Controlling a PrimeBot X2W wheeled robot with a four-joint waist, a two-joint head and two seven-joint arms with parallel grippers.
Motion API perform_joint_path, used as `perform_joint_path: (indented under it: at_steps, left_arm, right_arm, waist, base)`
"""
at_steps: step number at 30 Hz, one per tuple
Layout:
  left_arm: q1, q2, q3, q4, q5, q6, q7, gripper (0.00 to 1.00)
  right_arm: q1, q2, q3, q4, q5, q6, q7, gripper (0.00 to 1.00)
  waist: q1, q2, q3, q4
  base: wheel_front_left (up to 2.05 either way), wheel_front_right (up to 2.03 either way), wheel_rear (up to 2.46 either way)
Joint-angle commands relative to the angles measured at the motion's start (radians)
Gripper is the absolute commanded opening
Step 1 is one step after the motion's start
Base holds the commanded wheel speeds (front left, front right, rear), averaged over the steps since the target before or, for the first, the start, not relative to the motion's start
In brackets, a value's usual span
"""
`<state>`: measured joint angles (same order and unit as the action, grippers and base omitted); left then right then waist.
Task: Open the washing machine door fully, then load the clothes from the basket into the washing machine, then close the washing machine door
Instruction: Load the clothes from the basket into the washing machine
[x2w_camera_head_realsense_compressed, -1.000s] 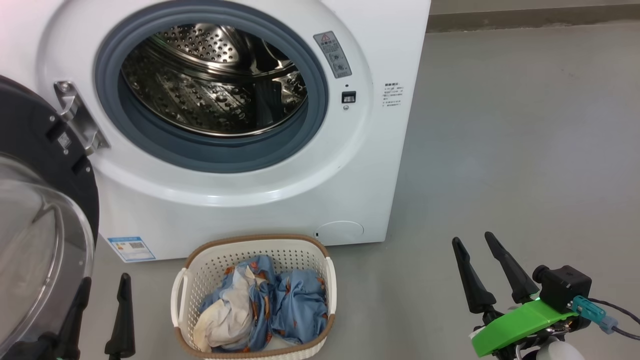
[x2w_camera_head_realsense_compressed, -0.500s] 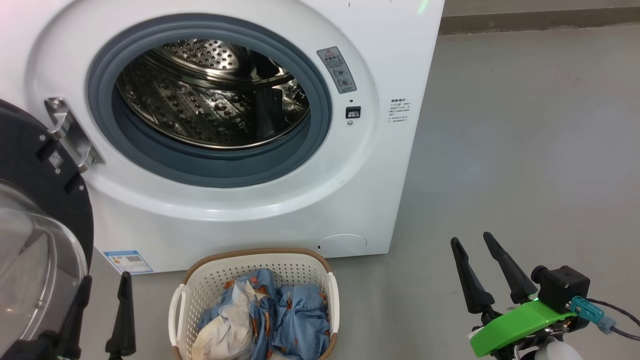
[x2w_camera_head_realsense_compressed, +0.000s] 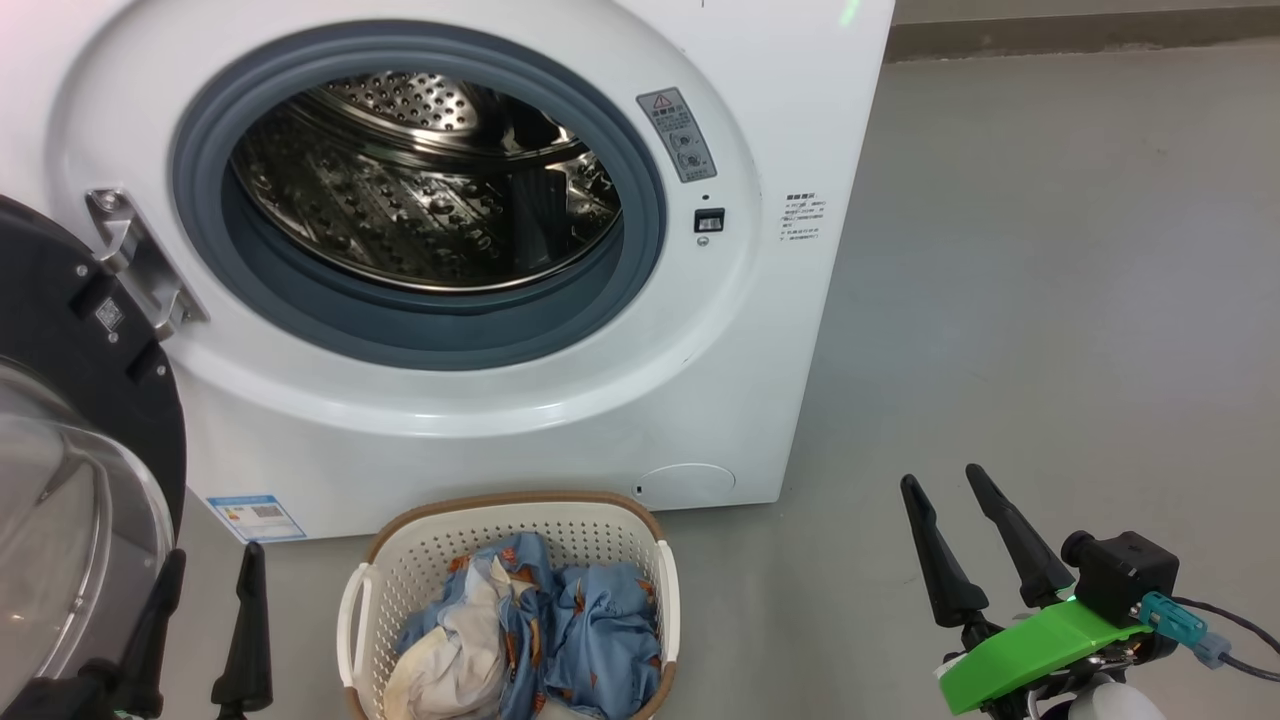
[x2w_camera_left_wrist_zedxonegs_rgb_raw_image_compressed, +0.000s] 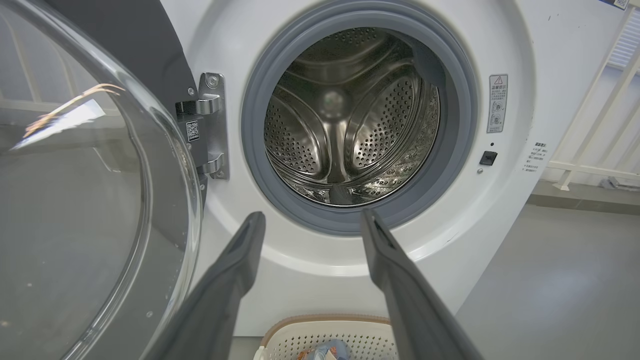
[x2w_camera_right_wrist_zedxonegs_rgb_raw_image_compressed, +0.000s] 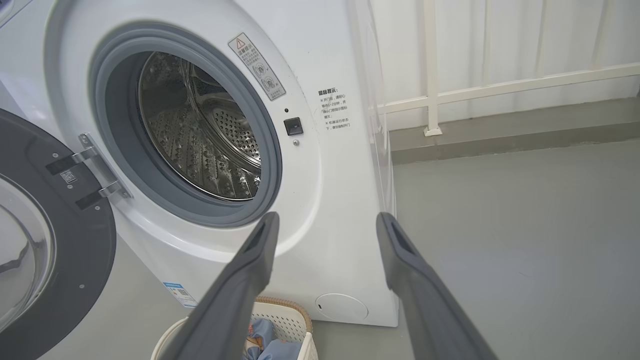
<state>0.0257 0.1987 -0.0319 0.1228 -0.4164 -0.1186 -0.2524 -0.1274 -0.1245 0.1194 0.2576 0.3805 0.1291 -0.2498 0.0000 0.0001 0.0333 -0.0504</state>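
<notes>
- The washing machine door (x2w_camera_head_realsense_compressed: 70, 450) is swung out wide on the left, so I think the first step is done.
- The drum (x2w_camera_head_realsense_compressed: 420, 190) has nothing in it. All the clothes (x2w_camera_head_realsense_compressed: 580, 630) lie in a heap in the basket (x2w_camera_head_realsense_compressed: 520, 503). So loading is the step to do now, and it has not begun.
- The basket sits on the floor (x2w_camera_head_realsense_compressed: 1000, 300), right in front of the washing machine (x2w_camera_head_realsense_compressed: 760, 300) and below its round hole.
- The left hand (x2w_camera_head_realsense_compressed: 214, 552) is wide and has nothing in it. It hangs low, just left of the basket and close beside the door's glass.
- The right hand (x2w_camera_head_realsense_compressed: 941, 476) is wide too and holds nothing. It is well off to the right of the basket, over bare floor.
- Next, I think a hand must go down into the basket, pinch some blue cloth, and lift it up into the drum. The left hand is nearer.
- The cloth is soft and bunched up, so one pinch may not take it all.
</notes>
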Motion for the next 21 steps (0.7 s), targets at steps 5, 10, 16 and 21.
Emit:
perform_joint_path:
  at_steps: [5, 10, 16, 21]
  left_arm:
    - [-0.056, 0.026, 0.038, -0.017, 0.003, -0.004, -0.009, 1.0]
    - [-0.057, 0.025, 0.037, -0.016, 0.005, -0.004, -0.009, 1.0]
    - [-0.062, 0.026, 0.033, -0.012, 0.003, -0.005, -0.009, 1.0]
    - [-0.064, 0.027, 0.033, -0.014, 0.002, -0.006, -0.009, 1.0]
  right_arm:
    - [-0.029, 0.003, 0.023, -0.024, -0.002, 0.002, -0.012, 1.0]
    - [-0.031, 0.003, 0.023, -0.023, -0.002, 0.002, -0.012, 1.0]
    - [-0.035, 0.003, 0.021, -0.023, -0.003, 0.002, -0.012, 1.0]
    - [-0.037, 0.004, 0.02, -0.025, -0.006, 0.002, -0.012, 1.0]
  waist:
    - [0.0, -0.0001, 0.003, 0.0]
    - [0.0, -0.0001, 0.006, 0.0]
    - [0.0, -0.0001, 0.013, -0.001]
    - [0.0, -0.0001, 0.022, -0.002]
  base:
    - [0.0, 0.0, 0.0]
    - [0.0, 0.0, 0.0]
    - [0.0, 0.0, 0.0]
    - [0.0, 0.0, 0.0]
